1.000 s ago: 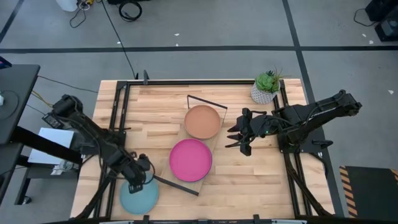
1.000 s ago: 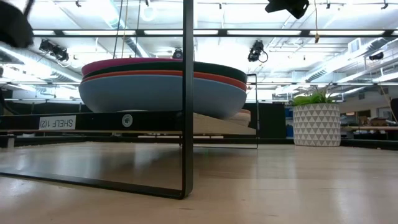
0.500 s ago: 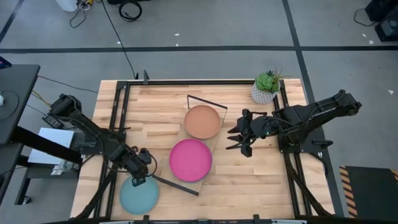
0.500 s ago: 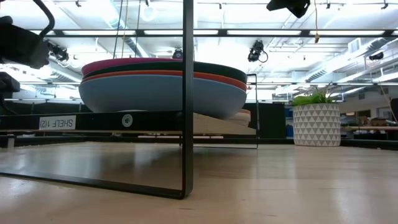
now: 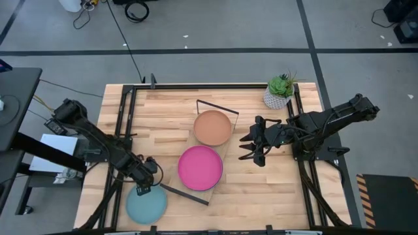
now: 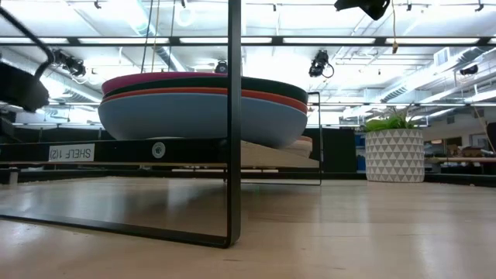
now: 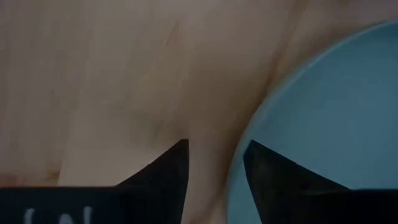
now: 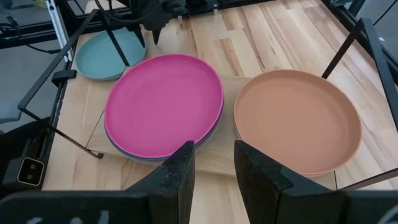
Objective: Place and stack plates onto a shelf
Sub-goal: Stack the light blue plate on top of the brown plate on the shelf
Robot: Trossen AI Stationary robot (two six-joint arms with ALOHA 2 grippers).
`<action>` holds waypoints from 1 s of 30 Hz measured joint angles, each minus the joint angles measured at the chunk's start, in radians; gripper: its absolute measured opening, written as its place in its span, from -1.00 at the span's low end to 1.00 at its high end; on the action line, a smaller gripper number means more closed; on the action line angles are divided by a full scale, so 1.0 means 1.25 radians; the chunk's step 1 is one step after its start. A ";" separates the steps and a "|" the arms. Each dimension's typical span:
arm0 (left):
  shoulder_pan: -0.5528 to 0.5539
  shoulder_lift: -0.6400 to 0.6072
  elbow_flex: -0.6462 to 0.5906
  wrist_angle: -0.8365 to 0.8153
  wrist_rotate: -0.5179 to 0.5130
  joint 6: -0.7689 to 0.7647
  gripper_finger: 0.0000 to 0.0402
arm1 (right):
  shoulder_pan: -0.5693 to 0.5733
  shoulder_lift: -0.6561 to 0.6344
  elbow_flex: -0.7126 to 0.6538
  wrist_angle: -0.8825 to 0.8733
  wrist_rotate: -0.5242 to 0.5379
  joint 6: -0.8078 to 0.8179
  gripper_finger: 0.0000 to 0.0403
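A light blue plate [image 5: 146, 205] lies flat on the table near its front left corner; it also shows in the left wrist view [image 7: 329, 112]. My left gripper [image 5: 145, 185] is open at the plate's far rim, one finger over the table and one over the plate's inside [image 7: 214, 168]. The shelf [image 5: 226, 154] bears a stack of plates with a magenta one [image 5: 200, 168] on top, and a tan-brown plate [image 5: 212, 127] beside it. My right gripper [image 5: 251, 147] is open and empty, to the right of the shelf [image 8: 214, 165]. My left gripper has its fingers [image 7: 171, 168] on either side of the light blue plate's far rim [image 7: 239, 165], pointing down from above. I cannot tell whether they touch it. The plate lies flat on the table.
A potted plant [image 5: 279, 92] stands at the table's far right corner. Black frame rails run along the table's left [image 5: 121, 130] and right [image 5: 302, 130] sides. The shelf's black wire frames [image 6: 234, 116] stand at both its ends. Bare wood lies between shelf and front edge.
My left gripper has drawn back a little from over the light blue plate toward its far rim and has come down. The plate has stayed where it was.
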 joint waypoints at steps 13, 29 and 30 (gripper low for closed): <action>-0.001 0.020 -0.019 0.031 0.018 0.046 -0.93 | 0.000 0.000 0.000 0.000 0.000 0.005 -0.41; 0.016 -0.143 0.133 -0.041 0.263 0.108 -0.93 | 0.000 0.000 0.000 -0.001 0.001 -0.003 -0.41; 0.016 -0.159 0.149 -0.018 0.271 0.110 -0.93 | 0.000 0.000 0.000 -0.001 0.001 -0.003 -0.41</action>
